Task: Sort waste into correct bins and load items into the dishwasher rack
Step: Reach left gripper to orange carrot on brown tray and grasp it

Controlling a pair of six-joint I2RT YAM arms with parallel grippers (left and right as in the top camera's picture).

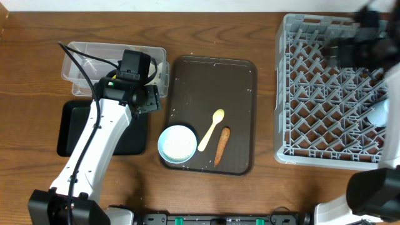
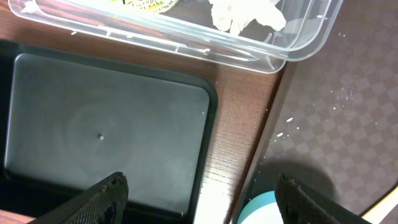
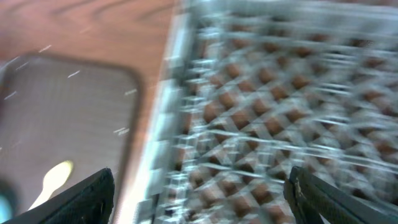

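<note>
While the left gripper (image 2: 202, 204) hangs wide open with nothing between its dark fingers, it's over the narrow strip of wooden table (image 2: 239, 124) that parts the black tray (image 2: 106, 124) from the brown serving tray (image 2: 336, 124). That black tray is shallow and matte with rounded corners. Right beside it is the clear tub (image 2: 186, 43) of thin glossy plastic, and inside you can see crumpled white tissue (image 2: 245, 14) and a scrap of yellow-green wrapper (image 2: 146, 4). Loose rice grains (image 2: 287, 120) dot the serving tray's checkered surface near its edge. Down by the fingers, the rim of the light blue bowl (image 2: 261, 208) peeks in. From overhead it sits round and pale in the serving tray's near-left corner. The pale yellow spoon (image 1: 211, 130) slants close beside it, with the orange-brown carrot stick (image 1: 221, 145) just right of the spoon. The left arm (image 1: 94, 144) crosses the black tray and hides part of it. Over on the other side, the right gripper (image 3: 202, 199) is spread wide too, empty, above the grey rack (image 3: 280, 93), though that view is badly blurred. Square, with a grid of upright pegs, the rack stands right of the serving tray.
</note>
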